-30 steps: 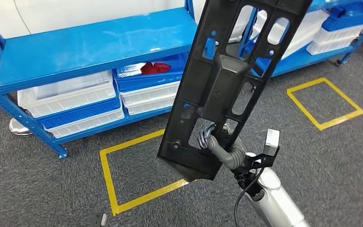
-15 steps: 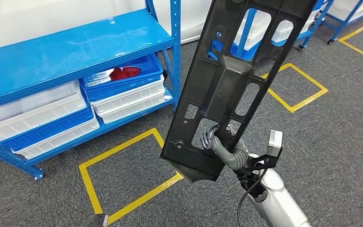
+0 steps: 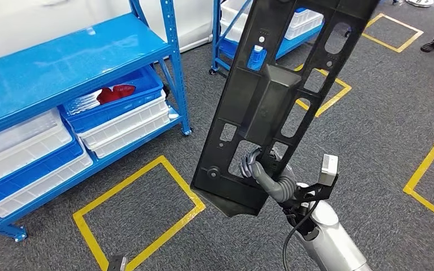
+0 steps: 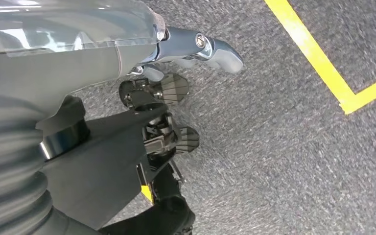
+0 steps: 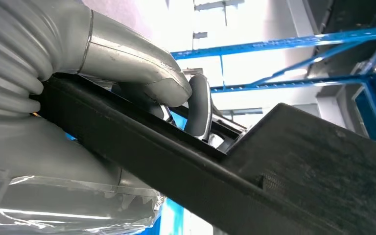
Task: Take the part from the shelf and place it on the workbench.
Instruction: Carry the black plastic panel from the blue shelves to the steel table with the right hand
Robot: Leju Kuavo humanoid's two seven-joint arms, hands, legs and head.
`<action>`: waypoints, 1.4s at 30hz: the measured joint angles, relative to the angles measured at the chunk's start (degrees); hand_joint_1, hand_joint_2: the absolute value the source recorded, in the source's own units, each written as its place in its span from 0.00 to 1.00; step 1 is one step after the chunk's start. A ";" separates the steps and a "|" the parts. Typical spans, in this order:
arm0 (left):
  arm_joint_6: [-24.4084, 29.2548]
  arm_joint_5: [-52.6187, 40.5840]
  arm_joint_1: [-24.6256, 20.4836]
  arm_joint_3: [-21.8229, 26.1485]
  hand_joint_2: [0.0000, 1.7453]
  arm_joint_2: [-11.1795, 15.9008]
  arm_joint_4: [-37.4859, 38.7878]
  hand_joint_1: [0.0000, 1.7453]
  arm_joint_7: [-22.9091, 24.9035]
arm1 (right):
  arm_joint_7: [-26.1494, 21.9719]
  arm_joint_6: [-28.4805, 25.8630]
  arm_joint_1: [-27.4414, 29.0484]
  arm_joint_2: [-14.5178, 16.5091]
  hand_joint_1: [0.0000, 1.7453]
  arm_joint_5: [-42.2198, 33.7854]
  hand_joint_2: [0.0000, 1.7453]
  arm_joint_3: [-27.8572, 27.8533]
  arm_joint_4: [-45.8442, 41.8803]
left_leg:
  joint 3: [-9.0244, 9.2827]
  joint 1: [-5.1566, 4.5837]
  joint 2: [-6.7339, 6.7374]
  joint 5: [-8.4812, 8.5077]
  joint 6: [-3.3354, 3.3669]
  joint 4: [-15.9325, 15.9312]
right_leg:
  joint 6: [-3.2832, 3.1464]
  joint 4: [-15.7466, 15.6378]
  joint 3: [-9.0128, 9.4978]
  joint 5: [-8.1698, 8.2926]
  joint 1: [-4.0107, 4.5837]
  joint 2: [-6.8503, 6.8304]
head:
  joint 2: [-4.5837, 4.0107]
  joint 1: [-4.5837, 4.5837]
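Head view: I see my right hand (image 3: 263,172) gripping the long black part (image 3: 277,101) near its lower end, fingers hooked through one of its cut-outs. From the hand, the part rises toward 12 to 1 o'clock, tilted slightly and held in the air above the grey carpet (image 3: 373,141). In the right wrist view the thumb (image 5: 152,73) presses on the part's edge (image 5: 254,196). My left hand (image 4: 176,88) hangs over the carpet with nothing in it, its fingers apart. At 9 to 10 o'clock stands a blue shelf (image 3: 51,73) carrying white and blue bins (image 3: 118,116). Yellow tape squares (image 3: 138,217) mark the floor.
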 joint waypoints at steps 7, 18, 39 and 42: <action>0.00 0.04 0.02 0.00 1.00 -0.05 0.00 0.00 -0.16 | 0.12 0.17 -0.04 0.13 1.00 -0.08 1.00 -0.27 -0.22 | -3.74 0.21 -3.28 -5.98 -1.56 9.48 | -2.71 -0.90 -0.15 0.64 0.08 3.49 | 0.00 -0.01; 0.07 0.09 0.25 -0.01 1.00 -0.02 0.00 0.00 -0.15 | 0.66 0.16 0.81 0.16 1.00 -0.13 1.00 -0.45 -0.48 | -0.20 -0.06 -7.20 -0.13 0.39 0.30 | -1.32 -0.21 -1.12 1.13 0.24 10.58 | 0.00 -0.01; 0.07 0.54 0.40 -0.02 1.00 -0.23 0.00 0.00 -0.52 | 0.88 0.14 1.42 0.38 1.00 -0.23 1.00 -1.22 -1.36 | -5.60 0.03 -3.90 -8.72 -1.54 14.82 | -2.78 -1.12 -0.42 0.85 0.09 4.25 | 0.00 0.00; 0.10 0.58 0.54 -0.02 1.00 -0.20 0.00 0.00 -0.52 | 0.90 0.13 1.67 0.39 1.00 -0.22 1.00 -1.21 -1.36 | -5.97 -0.06 -4.56 -5.69 -0.90 13.63 | -2.84 -0.93 -0.31 0.84 0.47 6.79 | 0.00 0.00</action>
